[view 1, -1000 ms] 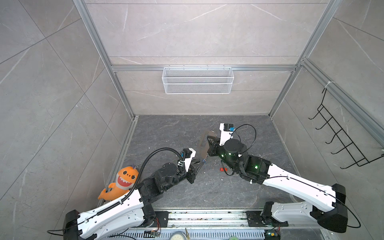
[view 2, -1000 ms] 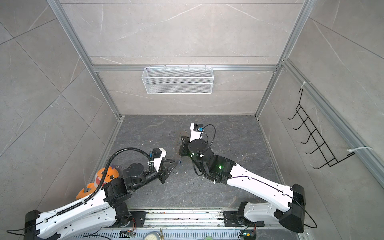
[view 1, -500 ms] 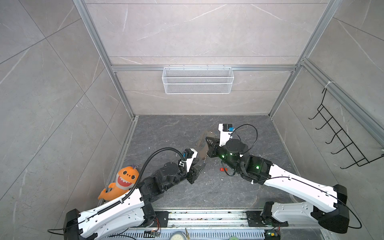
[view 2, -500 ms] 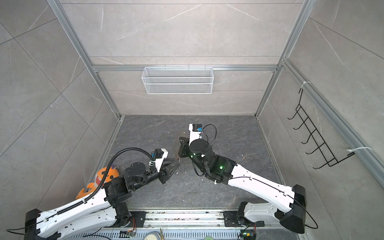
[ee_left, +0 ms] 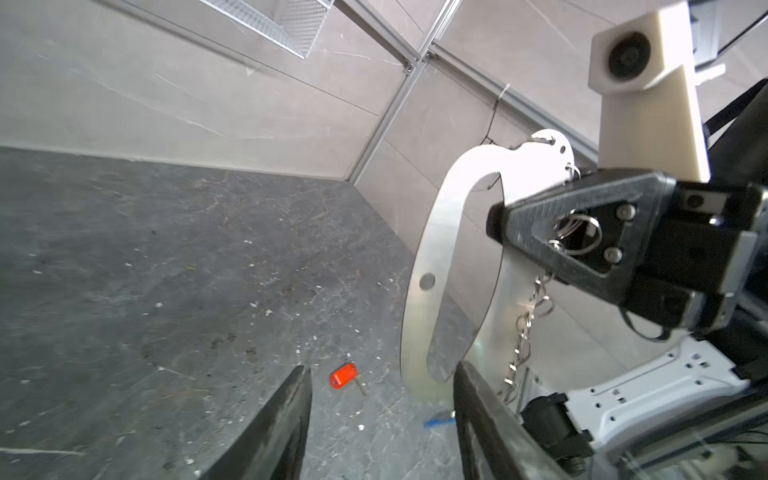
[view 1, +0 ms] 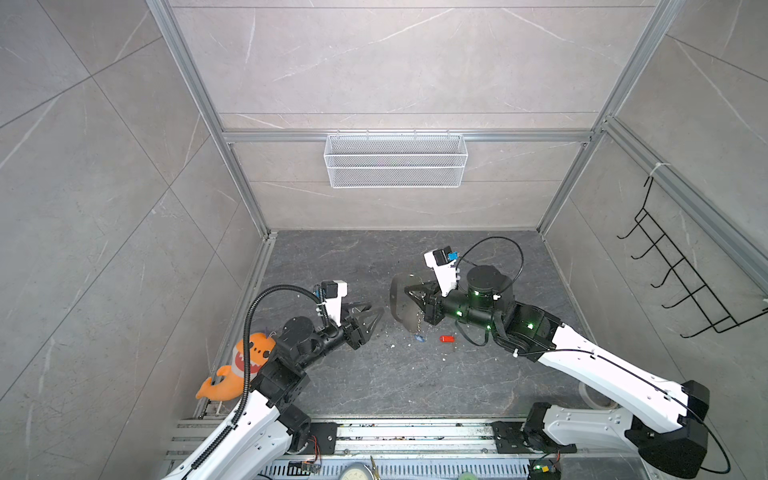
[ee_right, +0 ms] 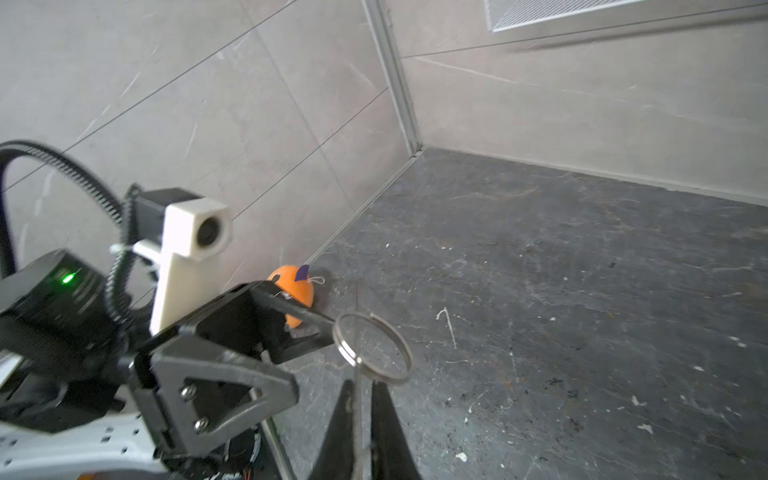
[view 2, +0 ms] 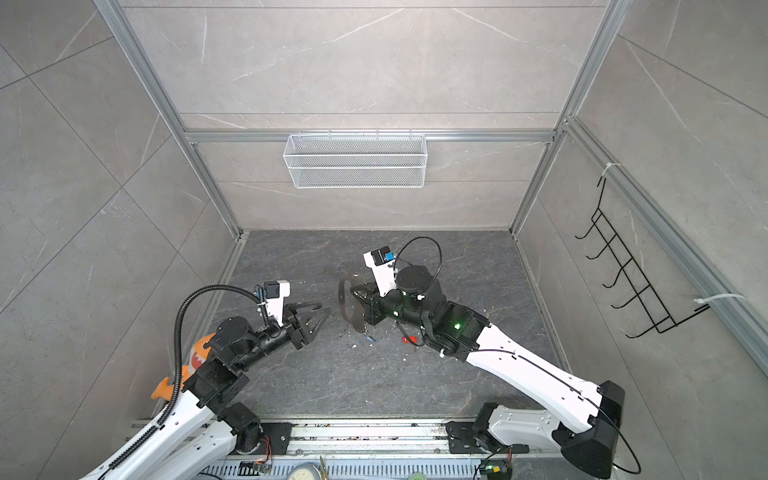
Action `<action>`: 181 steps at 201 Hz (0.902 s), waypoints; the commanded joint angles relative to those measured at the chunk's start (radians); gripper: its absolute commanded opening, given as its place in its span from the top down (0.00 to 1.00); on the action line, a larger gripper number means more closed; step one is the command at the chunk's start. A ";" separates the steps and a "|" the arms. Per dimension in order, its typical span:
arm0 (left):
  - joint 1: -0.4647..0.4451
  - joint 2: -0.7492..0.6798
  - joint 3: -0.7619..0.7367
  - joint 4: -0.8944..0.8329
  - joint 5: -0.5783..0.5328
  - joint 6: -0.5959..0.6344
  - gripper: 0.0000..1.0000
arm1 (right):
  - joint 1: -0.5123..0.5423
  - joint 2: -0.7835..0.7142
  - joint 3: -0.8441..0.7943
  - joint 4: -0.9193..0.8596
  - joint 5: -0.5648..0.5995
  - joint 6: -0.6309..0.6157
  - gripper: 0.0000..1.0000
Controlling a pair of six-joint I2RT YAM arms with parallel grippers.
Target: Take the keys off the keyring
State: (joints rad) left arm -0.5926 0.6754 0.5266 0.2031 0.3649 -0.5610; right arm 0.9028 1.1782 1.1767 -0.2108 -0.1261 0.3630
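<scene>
Left gripper [view 1: 376, 308] spread — right gripper [view 1: 407, 291] clamped (facing each other).

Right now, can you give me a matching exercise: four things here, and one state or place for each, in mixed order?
1 red key
2 keyring
3 left pincer
4 toy

a open, empty
b held in the right pincer
c loose on the floor
d beside the wall

Pairs: 1c, 2b, 3a, 4d

1. Both top views are bright and even, lit from above; shadows on the surface [view 1: 374, 382] are soft.
2. In the left wrist view the keyring [ee_left: 432, 257] glares white, and the left tool [ee_left: 380, 374] is blurred.
3. In the right wrist view the nearest parts are out of focus.
</scene>
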 commanded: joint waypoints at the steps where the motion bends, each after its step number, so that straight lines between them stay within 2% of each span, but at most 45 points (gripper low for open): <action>1: 0.008 0.064 0.022 0.170 0.195 -0.112 0.43 | -0.023 -0.038 -0.018 0.030 -0.165 -0.041 1.00; 32: 0.008 0.088 0.017 0.271 0.275 -0.140 0.45 | -0.035 -0.032 -0.038 0.057 -0.234 -0.041 1.00; 57: 0.007 0.100 0.019 0.317 0.307 -0.158 0.56 | -0.036 -0.018 -0.049 0.095 -0.256 -0.017 1.00; 78: 0.008 0.106 0.022 0.321 0.310 -0.163 0.71 | -0.036 -0.004 -0.049 0.112 -0.266 -0.004 1.00; 107: 0.007 0.111 0.020 0.329 0.304 -0.176 1.00 | -0.036 0.005 -0.048 0.128 -0.280 0.016 1.00; 113: 0.007 0.112 0.021 0.330 0.299 -0.181 1.00 | -0.036 0.007 -0.050 0.128 -0.280 0.017 1.00; 161: 0.007 0.089 0.075 0.231 0.270 -0.199 1.00 | -0.037 -0.084 -0.120 0.105 -0.160 -0.044 0.57; 181: 0.007 0.053 0.106 0.143 0.240 -0.195 1.00 | -0.036 -0.174 -0.198 0.111 -0.116 -0.093 0.51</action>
State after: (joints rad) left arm -0.5884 0.7715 0.5632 0.4160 0.6571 -0.7437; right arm 0.8585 1.1156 1.0496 -0.1181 -0.3080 0.3370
